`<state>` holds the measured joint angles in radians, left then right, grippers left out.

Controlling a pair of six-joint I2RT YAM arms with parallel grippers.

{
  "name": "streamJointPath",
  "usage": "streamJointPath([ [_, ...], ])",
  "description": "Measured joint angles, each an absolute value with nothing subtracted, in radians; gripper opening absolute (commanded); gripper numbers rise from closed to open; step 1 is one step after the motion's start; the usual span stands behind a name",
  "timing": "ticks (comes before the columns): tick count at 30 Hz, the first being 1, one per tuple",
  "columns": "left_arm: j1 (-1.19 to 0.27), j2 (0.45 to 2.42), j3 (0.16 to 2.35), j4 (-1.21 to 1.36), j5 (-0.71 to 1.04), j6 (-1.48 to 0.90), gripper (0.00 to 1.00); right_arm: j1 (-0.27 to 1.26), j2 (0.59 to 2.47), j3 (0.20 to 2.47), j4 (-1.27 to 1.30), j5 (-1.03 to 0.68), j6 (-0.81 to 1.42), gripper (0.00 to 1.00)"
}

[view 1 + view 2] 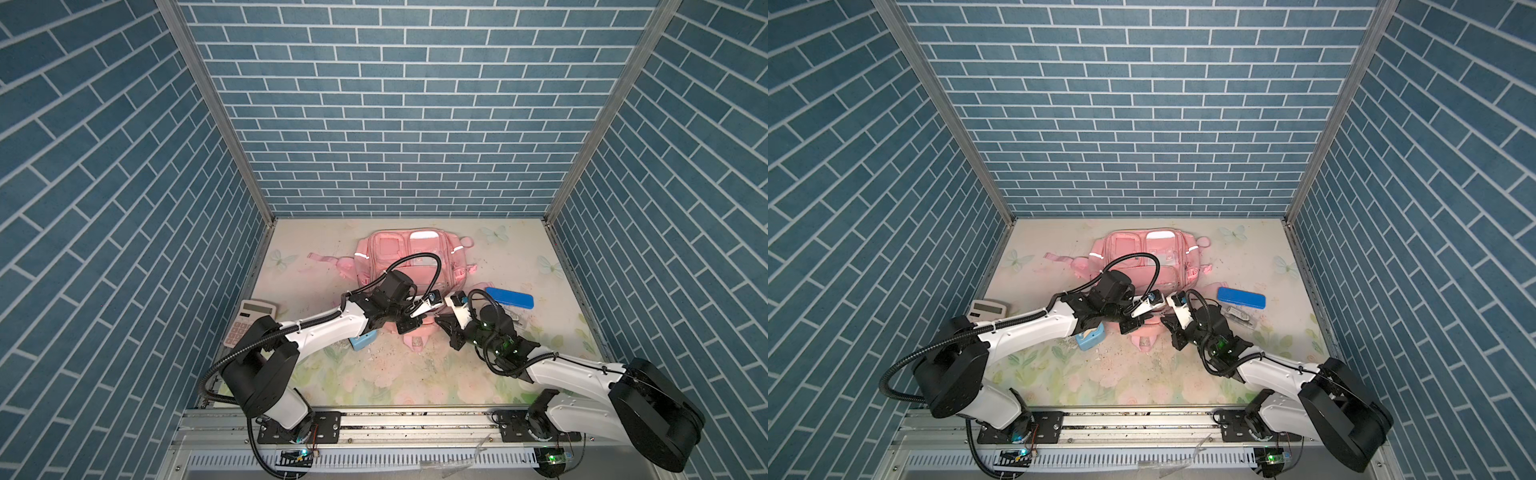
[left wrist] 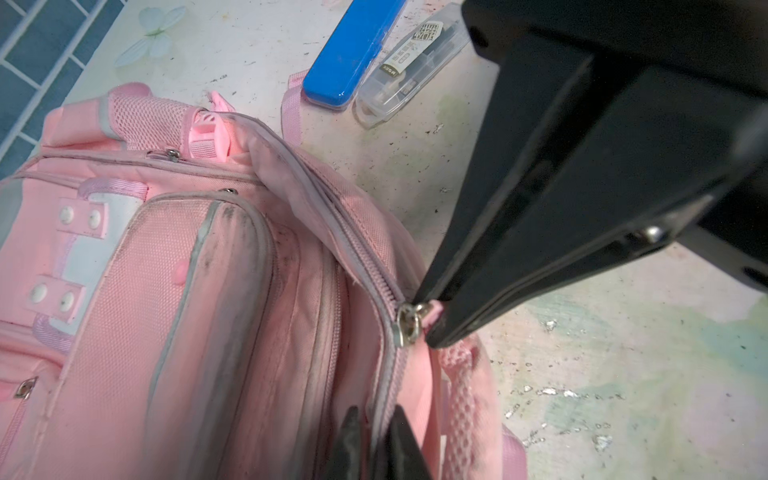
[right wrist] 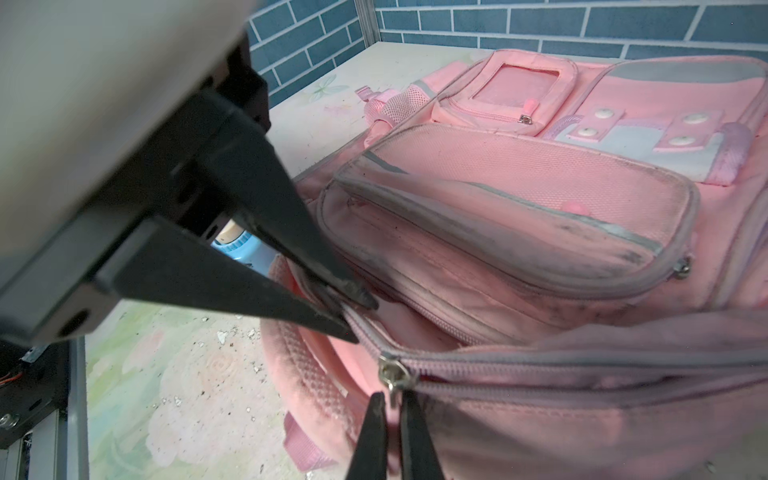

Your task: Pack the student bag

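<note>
Blue case, clear box beside student bag; calculator apart

In both top views the left arm rises from the lower left and reaches to mid-frame. The right arm comes in low from the lower right, and the two wrists nearly meet at the centre. The left gripper is pinched closed on the zipper seam of the student bag. The right gripper is closed too, seemingly on the zipper pull, though its fingertips hide most of the tab.
</note>
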<state>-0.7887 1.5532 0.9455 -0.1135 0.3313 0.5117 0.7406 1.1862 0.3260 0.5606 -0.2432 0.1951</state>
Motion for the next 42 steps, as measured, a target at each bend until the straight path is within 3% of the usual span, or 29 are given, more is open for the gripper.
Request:
streamJointPath([
  [7,-0.786,1.558,0.946,-0.113,0.339,0.542,0.0,0.69,1.178,0.325,0.545,-0.278,0.202,0.0],
  [16,-0.711,1.428,0.888,-0.177,0.336,0.627,0.0,0.478,1.175,0.32,0.53,-0.356,0.213,0.0],
  [24,-0.606,1.398,0.873,-0.23,0.348,0.698,0.0,0.45,1.261,0.406,0.472,-0.435,0.183,0.0],
  [26,-0.602,1.399,0.88,-0.241,0.35,0.7,0.27,0.451,1.261,0.411,0.471,-0.45,0.178,0.0],
  [30,-0.653,1.397,0.892,-0.246,0.33,0.672,0.51,0.458,1.261,0.411,0.457,-0.456,0.176,0.0],
  [36,-0.81,1.392,0.902,-0.191,0.318,0.589,0.6,0.465,1.259,0.41,0.45,-0.457,0.177,0.0],
  [42,-0.843,1.485,0.937,-0.066,0.3,0.484,0.62,0.465,1.257,0.396,0.464,-0.457,0.178,0.0],
])
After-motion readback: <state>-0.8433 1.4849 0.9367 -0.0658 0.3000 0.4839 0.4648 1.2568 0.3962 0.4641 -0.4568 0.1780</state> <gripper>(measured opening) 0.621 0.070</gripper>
